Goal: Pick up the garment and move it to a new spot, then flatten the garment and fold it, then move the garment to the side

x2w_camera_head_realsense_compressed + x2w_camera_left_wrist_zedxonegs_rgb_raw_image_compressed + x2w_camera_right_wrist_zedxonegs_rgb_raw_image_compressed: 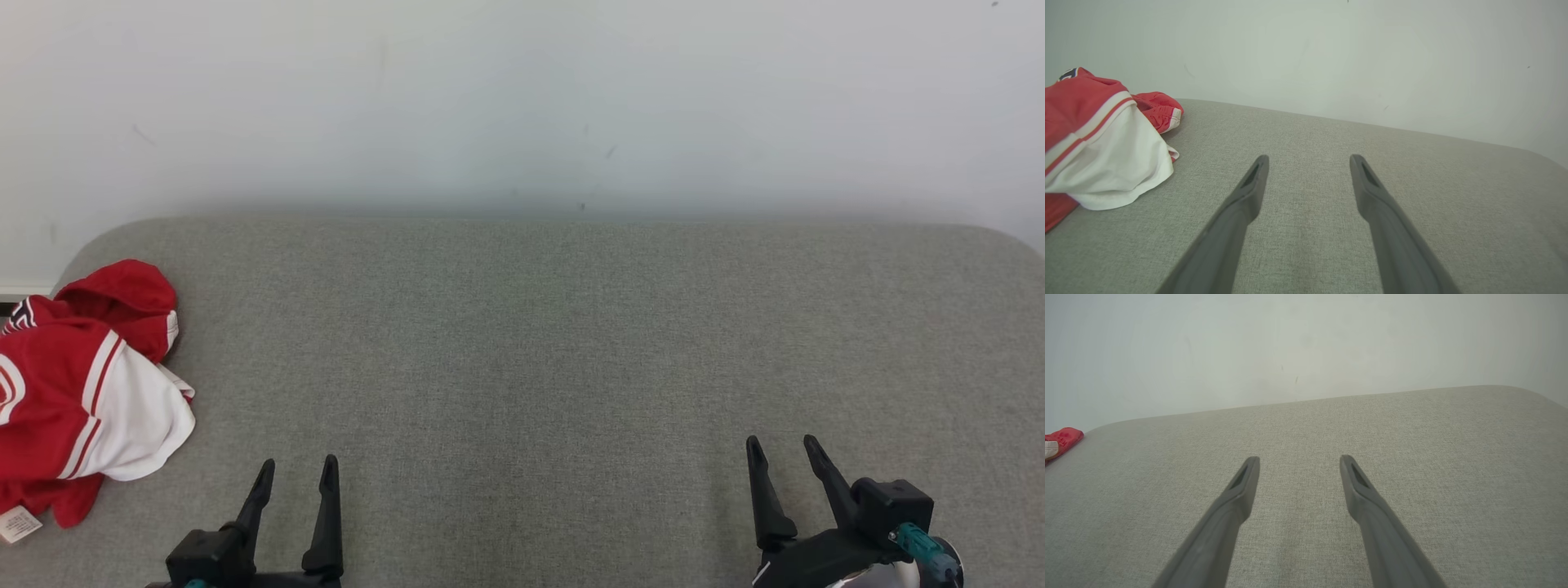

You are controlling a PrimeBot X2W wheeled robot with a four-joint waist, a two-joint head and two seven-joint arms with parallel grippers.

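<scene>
A red and white garment [77, 392] lies crumpled at the far left of the grey fabric surface [555, 343], partly cut off by the head view's edge. In the left wrist view the garment [1102, 143] bulks at the left, apart from the fingers. My left gripper [298, 469] stands open at the lower left, to the right of the garment, with nothing between its fingers. My right gripper [784, 447] is open at the lower right, far from the cloth. A small red corner of the garment [1059, 440] shows at the left edge of the right wrist view.
A pale wall [522, 98] rises directly behind the surface's rounded back edge. A white label [16, 523] hangs from the garment's near end. Bare grey fabric stretches across the middle and right of the surface.
</scene>
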